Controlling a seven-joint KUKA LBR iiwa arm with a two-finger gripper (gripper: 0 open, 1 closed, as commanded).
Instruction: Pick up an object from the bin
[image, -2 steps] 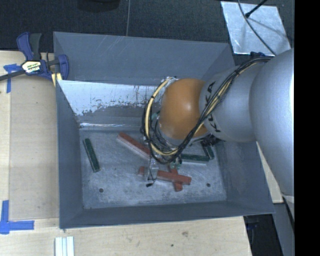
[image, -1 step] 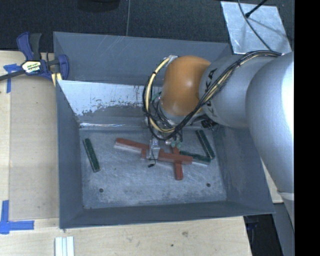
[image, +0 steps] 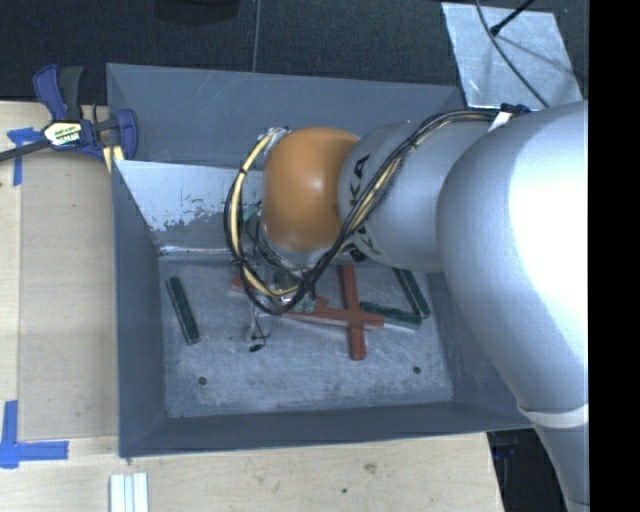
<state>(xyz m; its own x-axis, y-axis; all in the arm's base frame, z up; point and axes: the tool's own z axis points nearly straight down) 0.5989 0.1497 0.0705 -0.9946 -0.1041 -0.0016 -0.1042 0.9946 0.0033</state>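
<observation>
My gripper (image: 258, 336) hangs low over the bin floor, left of the middle, mostly hidden under the arm's wrist. Just to its right lie two red-brown sticks (image: 352, 318) crossed over each other, flat on the floor. A dark green stick (image: 182, 310) lies alone to the gripper's left, pointing toward the back wall. I see nothing between the gripper's tips.
Two more dark green sticks (image: 411, 294) lie at the right, partly under the red-brown cross and the arm. The arm covers the back right of the bin. The front strip of the floor is bare grey metal.
</observation>
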